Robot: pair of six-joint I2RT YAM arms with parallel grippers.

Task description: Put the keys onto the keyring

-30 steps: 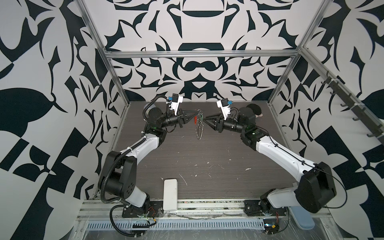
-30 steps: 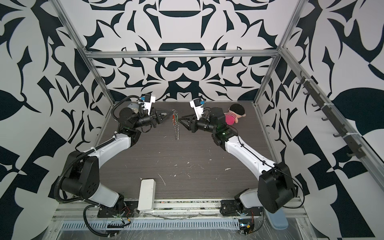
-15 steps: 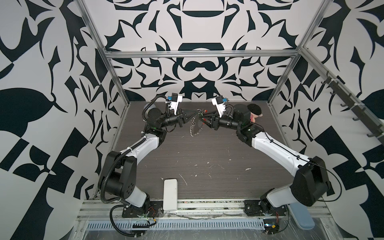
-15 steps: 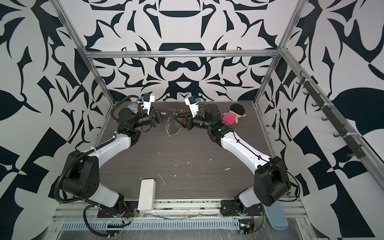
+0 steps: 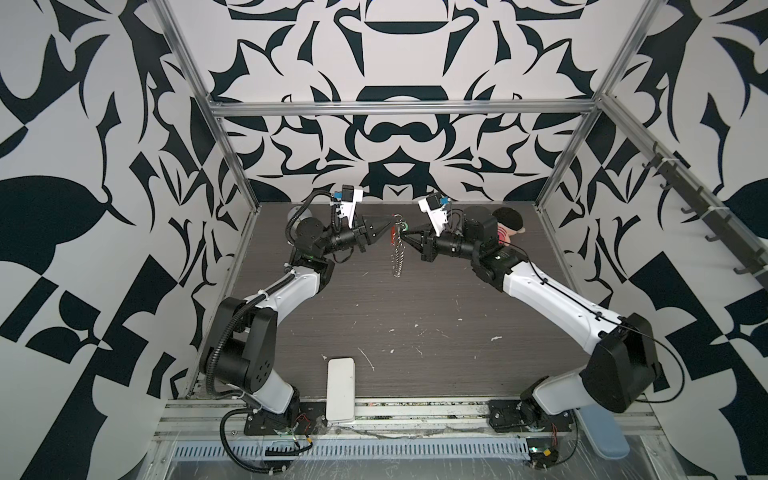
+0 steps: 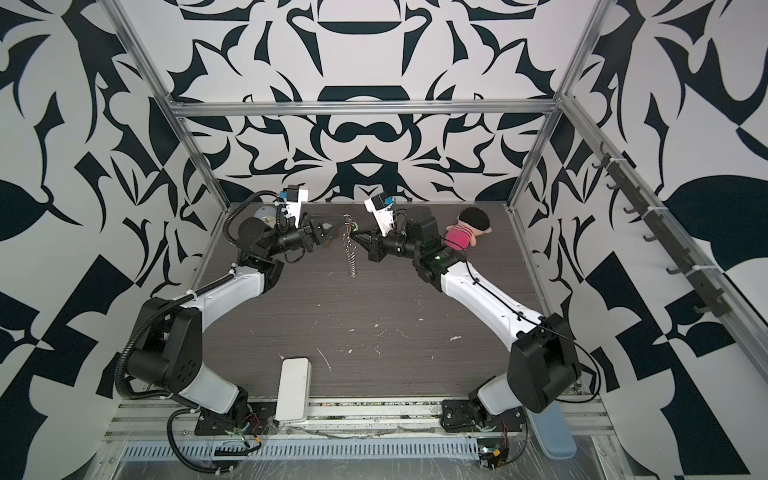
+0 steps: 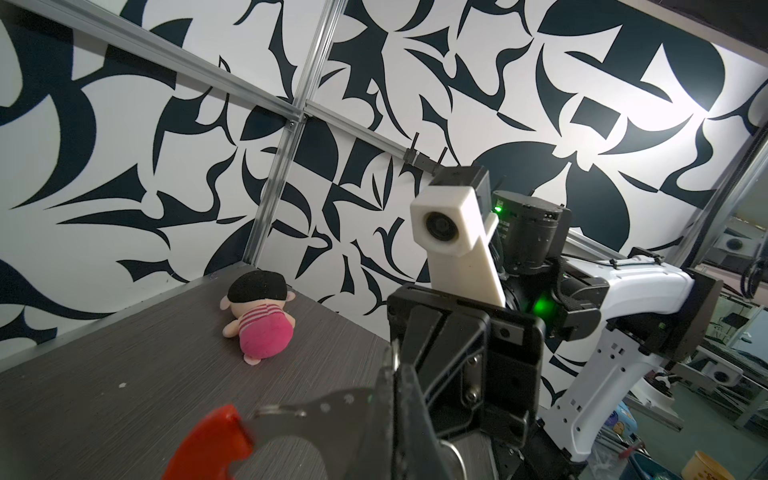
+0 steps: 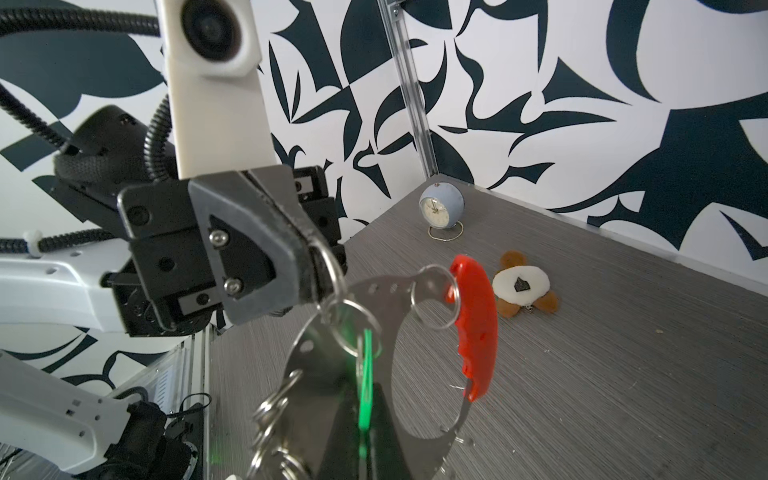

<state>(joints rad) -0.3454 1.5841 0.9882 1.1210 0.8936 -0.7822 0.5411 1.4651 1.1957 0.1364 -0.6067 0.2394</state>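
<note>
The keyring (image 5: 397,253) hangs in the air at the back middle of the table in both top views, its chain of silver rings (image 6: 351,257) dangling. It has a flat metal plate (image 8: 324,374) and a curved red bar (image 8: 478,324), which also shows in the left wrist view (image 7: 208,444). My left gripper (image 5: 390,226) is shut on its top ring, seen in the right wrist view (image 8: 311,266). My right gripper (image 5: 405,236) faces it from the right. It is shut on a green-headed key (image 8: 365,374) that sits edge-on against the rings.
A doll (image 5: 509,226) with black hair and a pink outfit lies at the back right. A white box (image 5: 340,388) sits at the front edge. A small round clock (image 8: 440,203) and a white-and-brown plush (image 8: 521,289) are on the table behind the keyring.
My right gripper moved left up to the keyring and closed on the green key. The chain swung and now hangs straight. The left gripper kept its hold.
</note>
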